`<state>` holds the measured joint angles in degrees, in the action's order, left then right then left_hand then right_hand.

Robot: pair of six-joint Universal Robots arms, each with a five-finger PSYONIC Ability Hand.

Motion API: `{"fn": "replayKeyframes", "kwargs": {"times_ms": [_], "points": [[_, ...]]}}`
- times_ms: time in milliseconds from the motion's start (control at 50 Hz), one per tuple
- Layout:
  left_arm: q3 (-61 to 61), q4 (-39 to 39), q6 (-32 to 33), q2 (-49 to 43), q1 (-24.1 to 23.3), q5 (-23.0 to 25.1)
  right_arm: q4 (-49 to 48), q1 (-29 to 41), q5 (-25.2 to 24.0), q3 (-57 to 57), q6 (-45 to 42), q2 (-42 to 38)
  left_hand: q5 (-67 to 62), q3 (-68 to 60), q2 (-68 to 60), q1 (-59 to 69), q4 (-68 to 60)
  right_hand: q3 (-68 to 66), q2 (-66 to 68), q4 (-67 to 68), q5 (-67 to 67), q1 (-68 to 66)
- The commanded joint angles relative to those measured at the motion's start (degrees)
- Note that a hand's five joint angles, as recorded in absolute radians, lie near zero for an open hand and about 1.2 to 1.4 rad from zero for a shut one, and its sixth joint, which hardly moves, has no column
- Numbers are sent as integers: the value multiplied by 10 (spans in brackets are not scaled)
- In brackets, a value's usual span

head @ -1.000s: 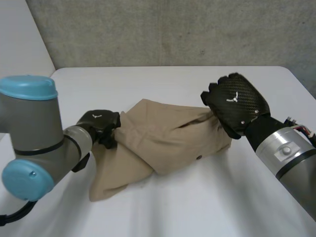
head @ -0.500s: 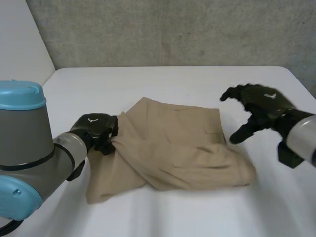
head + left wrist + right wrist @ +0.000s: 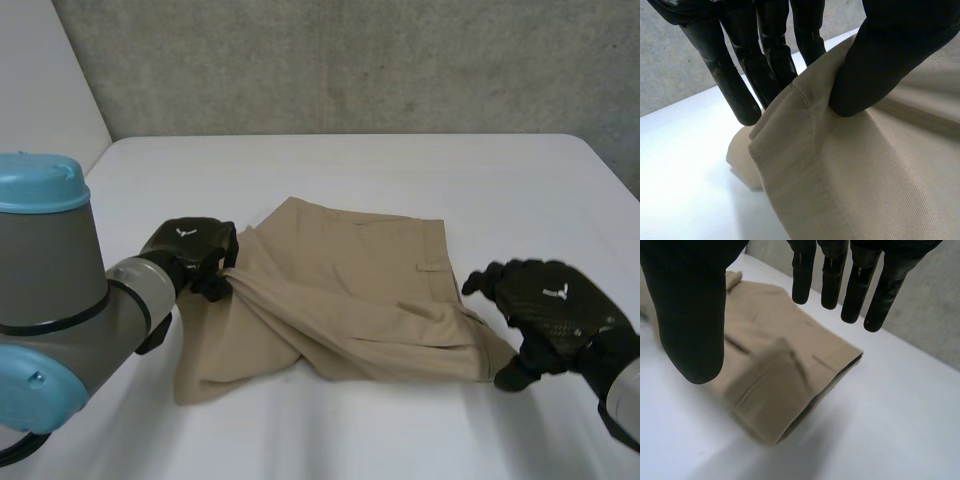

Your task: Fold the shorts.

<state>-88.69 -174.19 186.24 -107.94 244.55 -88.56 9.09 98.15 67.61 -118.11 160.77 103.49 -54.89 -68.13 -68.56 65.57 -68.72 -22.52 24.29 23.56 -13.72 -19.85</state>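
- The tan shorts (image 3: 340,300) lie partly folded and rumpled in the middle of the white table (image 3: 400,170). One layer laps diagonally over another.
- They sit between the two hands, with the belt-loop side toward the right.
- The left hand (image 3: 190,255) is at the shorts' left edge. The cloth there is drawn up off the table toward it.
- In the left wrist view, the thumb pins a stitched hem of the shorts (image 3: 855,175) against the fingers (image 3: 765,65). This hand is grasping the cloth.
- The right hand (image 3: 548,312) is just beside the shorts' right end, low over the table near the folded corner.
- In the right wrist view, its fingers (image 3: 855,285) are straight and spread away from the thumb. The hand is released and holds nothing.
- The open end of the shorts (image 3: 785,375) lies flat on the table below that palm.
- Whether a fingertip brushes the cloth cannot be told.
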Motion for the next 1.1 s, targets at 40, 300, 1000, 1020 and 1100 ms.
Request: {"fn": "replayKeyframes", "kwargs": {"times_ms": [40, 300, 1000, 1020, 1100], "points": [[25, -4, 0, -20, 3, -10, -32, 1, -5, -50, 7, -7, -151, -119, -114, 144, -113, -59, 41, 49, -47, -86], [29, -4, -2, -23, 3, -21, -164, 6, -4, -64, 3, -116, -151, -119, -114, 144, -113, -116, 98, 106, -104, -143], [295, -202, 71, 111, 28, -99, -254, 96, 131, 612, 5, -250, -151, -119, -114, 144, -113, -575, 557, 564, -563, -601], [259, -205, 72, 120, 26, -94, -235, 97, 131, 602, 4, -252, -151, -119, -114, 144, -113, -575, 557, 564, -563, -601], [151, -202, 71, 153, 26, -91, -189, 100, 125, 531, 3, -249, -151, -119, -114, 144, -113, -575, 557, 564, -563, -601]]}}
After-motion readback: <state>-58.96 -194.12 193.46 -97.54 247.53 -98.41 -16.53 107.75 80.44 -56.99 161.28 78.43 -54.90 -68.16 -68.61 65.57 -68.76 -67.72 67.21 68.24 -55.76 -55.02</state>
